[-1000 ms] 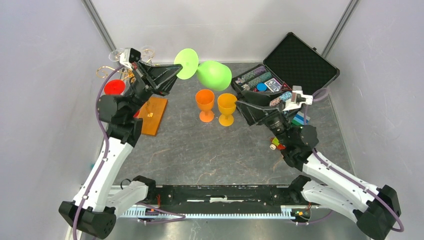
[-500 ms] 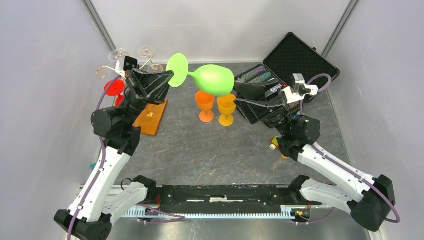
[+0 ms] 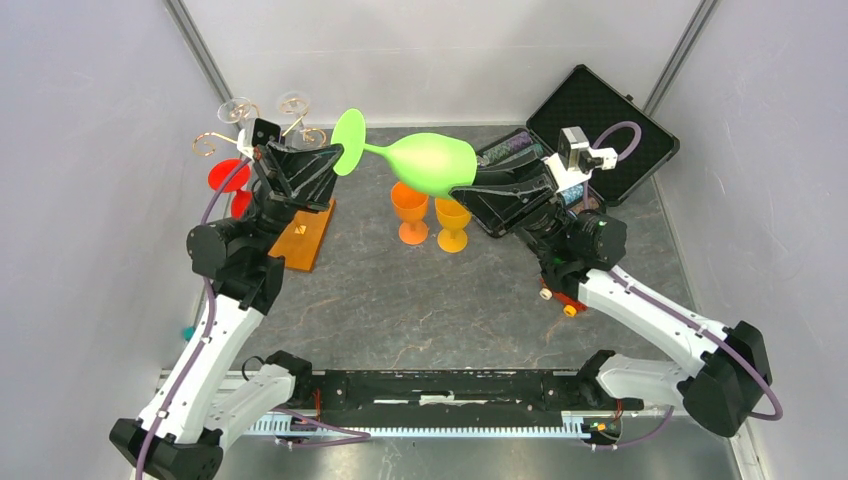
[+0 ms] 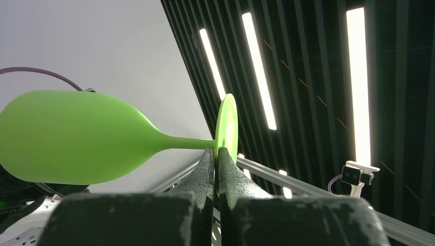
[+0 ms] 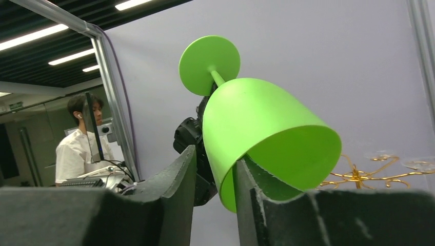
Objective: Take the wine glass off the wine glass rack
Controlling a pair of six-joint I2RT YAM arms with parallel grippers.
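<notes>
The green wine glass point(image 3: 425, 162) hangs on its side in the air at upper centre of the overhead view. It is already clear of the wine glass rack point(image 3: 305, 235), whose wooden base and gold scrolls sit at upper left. Its foot points left and its mouth points right.

The left claw point(image 3: 340, 160) is pinched tight on the flat foot itself, which the left wrist view confirms point(image 4: 215, 154). The right claw point(image 3: 465, 185) straddles the bowl's rim. In its own view point(image 5: 216, 154), 1 finger is inside the mouth against the wall and the other is outside with a sliver of gap, so it is parted and not yet gripping.

This looks like a handover. To do it well, the right claw should seat deep over the rim and close fully before the left lets go. A thin, curved, smooth wall may pivot or slip under a shallow pinch. The left should then open and back straight off the edge of the foot, not dragging it. The 2 orange goblets point(image 3: 430, 215) stand directly beneath, so the glass should stay high until it is past them.

The rack also holds a red glass point(image 3: 228, 175) and clear ones point(image 3: 238, 108). An open black case point(image 3: 600, 120) of chips lies at upper right.

As for writing, there is only a small mark on the rack's base, too small to read. No brand or label is legible.
</notes>
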